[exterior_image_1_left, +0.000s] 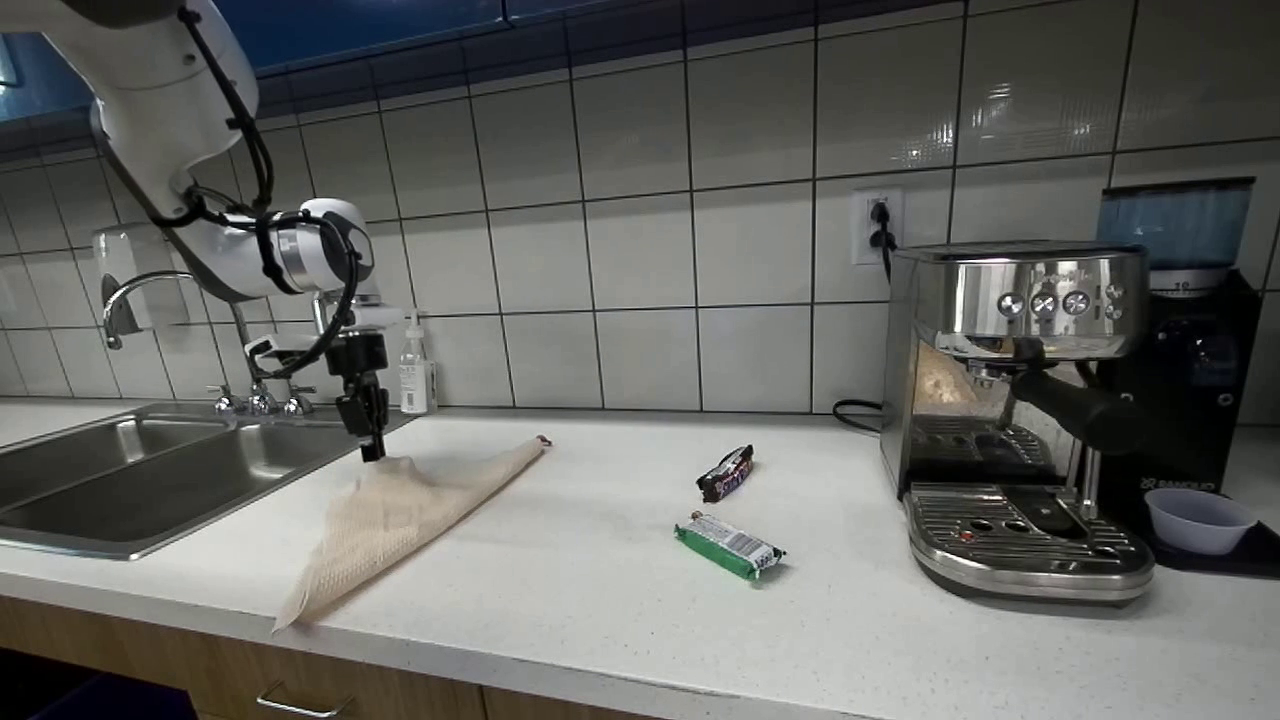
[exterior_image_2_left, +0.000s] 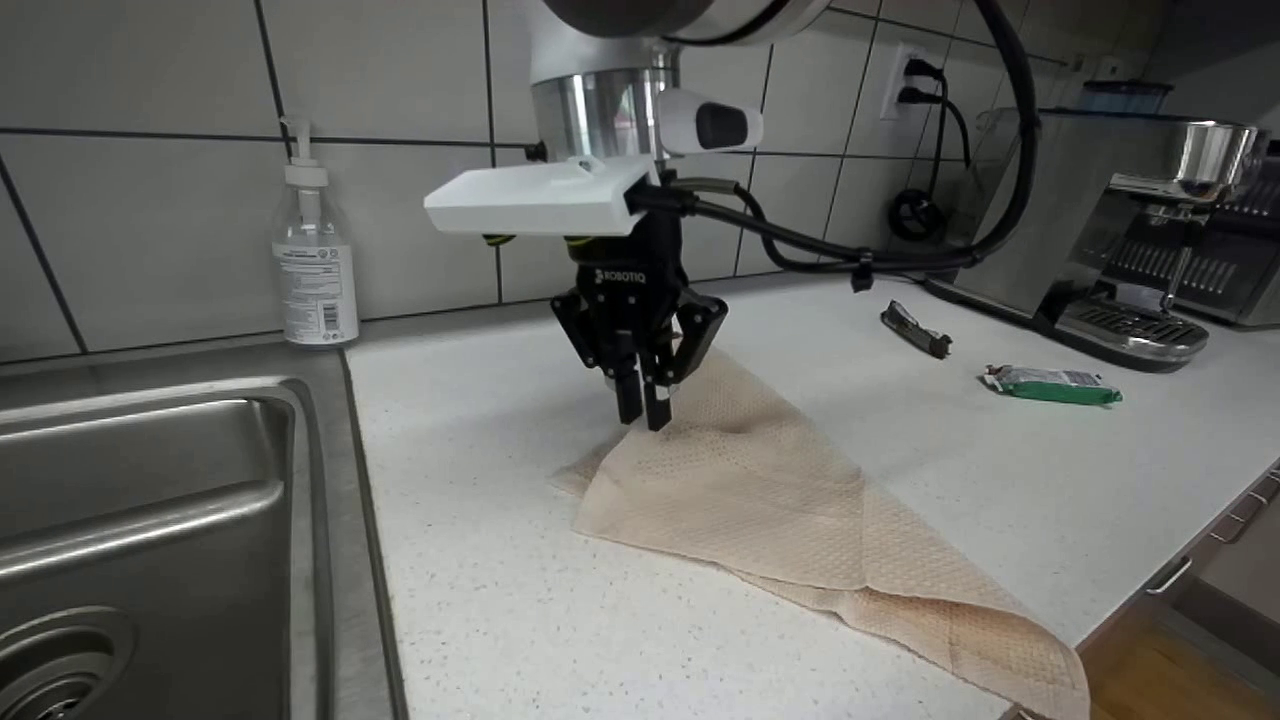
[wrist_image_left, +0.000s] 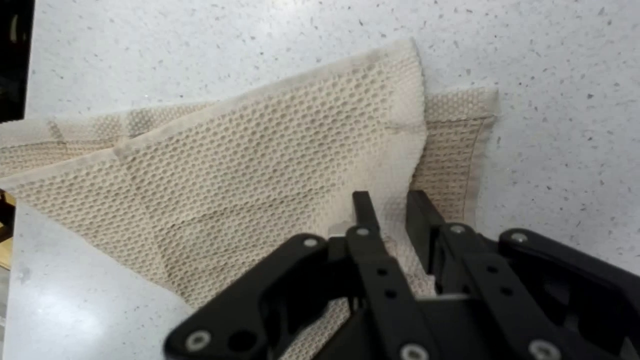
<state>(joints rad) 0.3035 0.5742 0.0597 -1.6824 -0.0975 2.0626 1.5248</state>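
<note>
By the gripper (exterior_image_2_left: 643, 412), whose fingers (wrist_image_left: 366, 212) are held slightly apart over the folded cloth (exterior_image_2_left: 770, 500) on the counter (exterior_image_2_left: 480, 560), only the upper layer (wrist_image_left: 295, 155) might be caught if they are closed too high.

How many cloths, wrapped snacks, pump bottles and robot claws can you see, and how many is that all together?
Cloth: 1
Wrapped snacks: 2, a green-and-white one and a dark one
Pump bottle: 1
Robot claw: 1
Total: 5
</note>
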